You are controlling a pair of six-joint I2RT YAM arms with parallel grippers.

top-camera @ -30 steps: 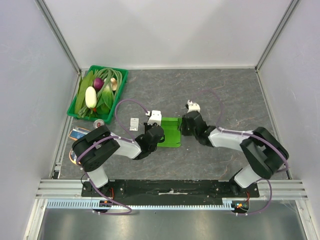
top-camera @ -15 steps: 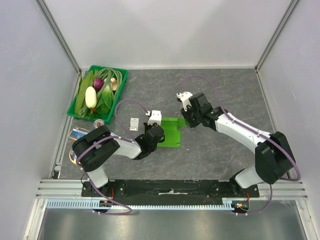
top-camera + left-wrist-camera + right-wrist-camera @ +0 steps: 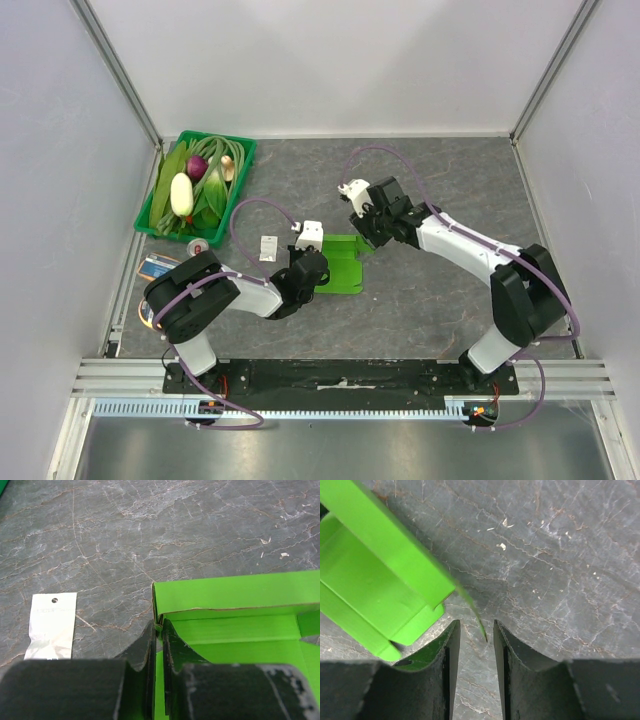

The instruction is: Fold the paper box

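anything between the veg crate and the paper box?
A small white packet lies between crate and paper box, nearer the box. Seen in top and left wrist views.

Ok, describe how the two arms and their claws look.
The left arm and right arm have white link tubes between bulky black joint housings, with a thin purple cable looping along each. A small white camera block sits at each wrist. The left claw and right claw have flat, matt black fingers, the left pair scuffed grey.
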